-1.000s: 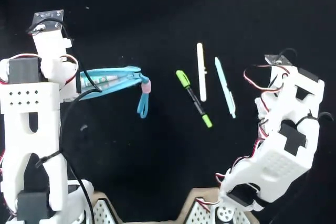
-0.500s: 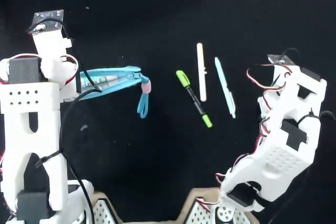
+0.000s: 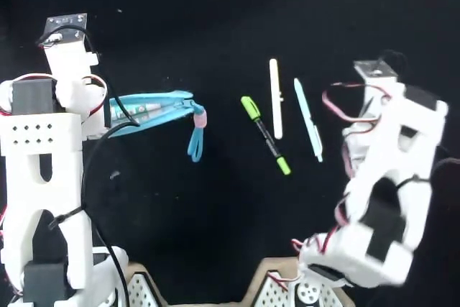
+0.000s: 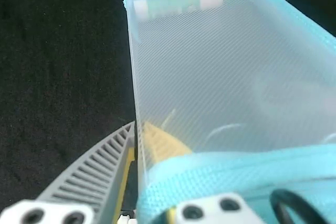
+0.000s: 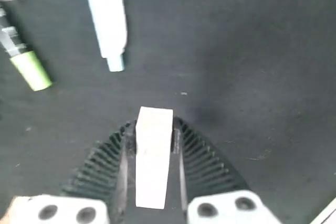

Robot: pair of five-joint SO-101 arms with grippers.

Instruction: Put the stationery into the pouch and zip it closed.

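The translucent blue pouch (image 3: 151, 108) hangs in my left gripper (image 4: 137, 139), which is shut on its edge; a glue stick lies inside it (image 4: 178, 1). Its zipper pull strap (image 3: 196, 136) dangles toward the table's middle. A green highlighter (image 3: 265, 135), a white pen (image 3: 275, 98) and a light blue pen (image 3: 307, 118) lie side by side on the black table. My right gripper (image 5: 154, 125) is shut on a small white eraser-like block (image 5: 153, 166), just above the table near the blue pen's tip (image 5: 113, 59) and the highlighter's green end (image 5: 31, 70).
The right arm (image 3: 388, 177) stands to the right of the pens, the left arm (image 3: 43, 156) along the left edge. Bare black table (image 3: 230, 235) lies between them and in front.
The right arm has swung and risen, its wrist shifting toward the back of the table. The left arm, pouch and pens have stayed put.
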